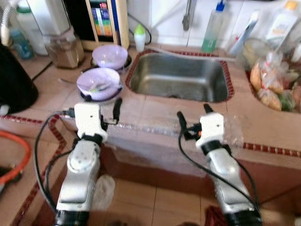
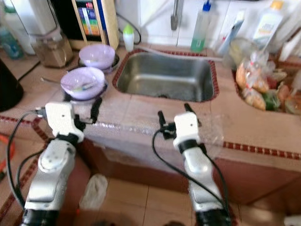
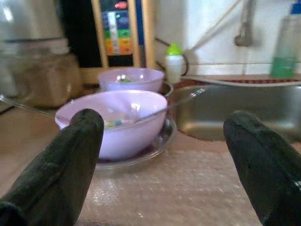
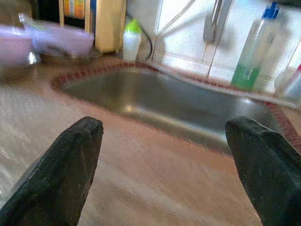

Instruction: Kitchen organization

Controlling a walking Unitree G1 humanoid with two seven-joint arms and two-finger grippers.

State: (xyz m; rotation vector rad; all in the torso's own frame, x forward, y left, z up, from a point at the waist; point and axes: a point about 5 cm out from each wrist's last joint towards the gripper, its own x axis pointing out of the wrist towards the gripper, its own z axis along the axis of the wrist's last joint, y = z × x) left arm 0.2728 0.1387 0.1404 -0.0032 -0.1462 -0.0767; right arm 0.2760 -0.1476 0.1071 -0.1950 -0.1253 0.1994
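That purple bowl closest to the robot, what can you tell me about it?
The nearer purple bowl is round, pale lilac and glossy, plastic by its look. It sits upright in a shallow shiny dish on the tiled counter, left of the sink, with a matching bowl behind it. Inside are some greenish scraps, and a thin metal utensil lies across its rim. The left pincer is open, pointing at it and not touching it.
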